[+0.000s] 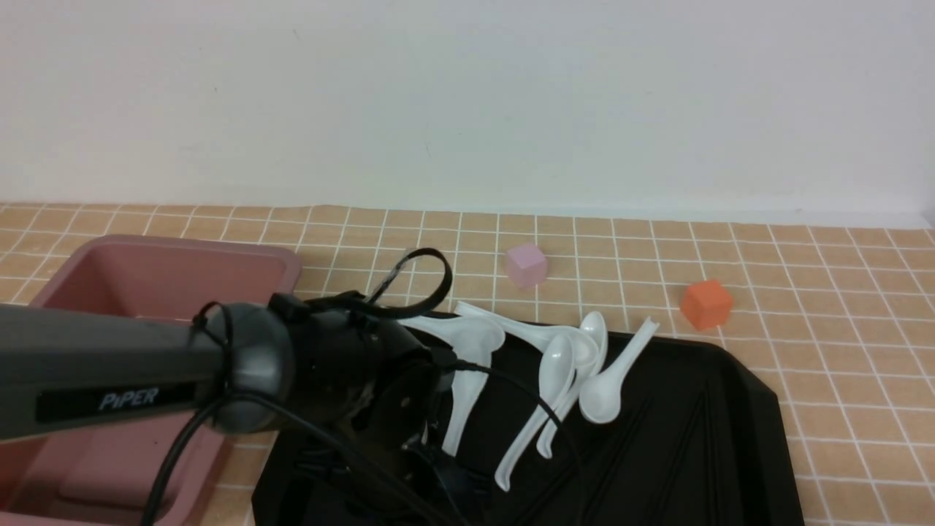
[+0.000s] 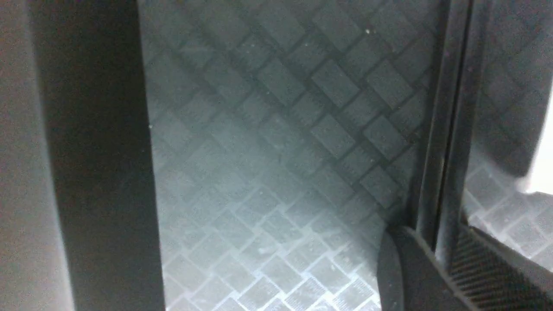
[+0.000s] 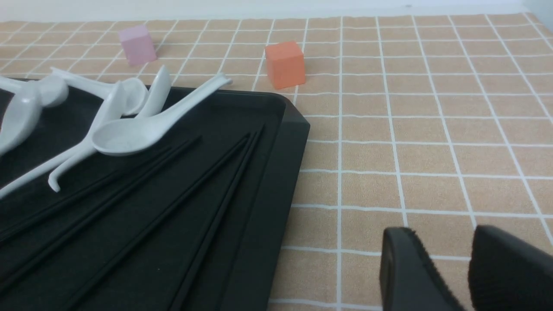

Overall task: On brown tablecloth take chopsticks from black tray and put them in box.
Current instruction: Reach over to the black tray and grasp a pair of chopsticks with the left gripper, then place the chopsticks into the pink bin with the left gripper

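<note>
left gripper [image 2: 445, 248]: jaws narrow, closed about two black chopsticks [image 2: 451, 129] lying side by side. the fingertips bracket the pair closely, one on each side, and the sticks extend out from between them. the pair is at the black tray [image 1: 694, 351], near its patterned floor; whether it touches the floor cannot be told. a white piece, cut by the edge of the left wrist view, lies near the pair.

left arm [image 1: 307, 365]: extends across the box [image 1: 190, 242] and over the tray, hiding part of both in the front view.

right gripper [image 3: 449, 255]: fingers apart, with a gap between them; nothing is held. it is clear of the tray and of the other chopsticks [image 3: 224, 207], which lie in the tray beyond its reach of contact.

contents of tray: those loose chopsticks lie slantwise, beside a group of white spoons [image 1: 603, 398], several of which overlap.

surroundings: the box stands to the left of the tray on the brown tablecloth [image 1: 840, 329]. a pink cube [image 1: 527, 264] and an orange cube [image 1: 707, 305] rest on the cloth behind the tray, apart from each other.
</note>
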Controlling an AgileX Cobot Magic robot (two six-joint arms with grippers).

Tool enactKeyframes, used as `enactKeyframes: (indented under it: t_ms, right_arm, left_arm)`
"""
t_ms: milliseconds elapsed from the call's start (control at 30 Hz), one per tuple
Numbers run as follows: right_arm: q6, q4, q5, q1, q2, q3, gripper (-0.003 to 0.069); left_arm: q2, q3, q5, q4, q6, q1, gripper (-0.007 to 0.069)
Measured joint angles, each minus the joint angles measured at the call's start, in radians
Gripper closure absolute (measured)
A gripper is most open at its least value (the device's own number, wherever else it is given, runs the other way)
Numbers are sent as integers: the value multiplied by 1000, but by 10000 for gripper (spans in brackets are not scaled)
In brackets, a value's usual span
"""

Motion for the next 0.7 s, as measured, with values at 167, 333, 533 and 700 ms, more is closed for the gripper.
enactKeyframes:
  t_ms: [167, 333, 533, 700]
  right_arm:
    - [0, 0, 0, 0, 0, 0, 419]
    - [0, 0, 0, 0, 0, 0, 419]
    - [0, 0, 0, 0, 0, 0, 419]
    - [0, 0, 0, 0, 0, 0, 419]
  left_arm:
    - [-19, 3, 57, 17, -1, 0, 508]
    - [-112, 14, 161, 38, -40, 3, 508]
    - [-336, 14, 216, 125, -142, 10, 508]
    - [-499, 14, 302, 180, -191, 138, 508]
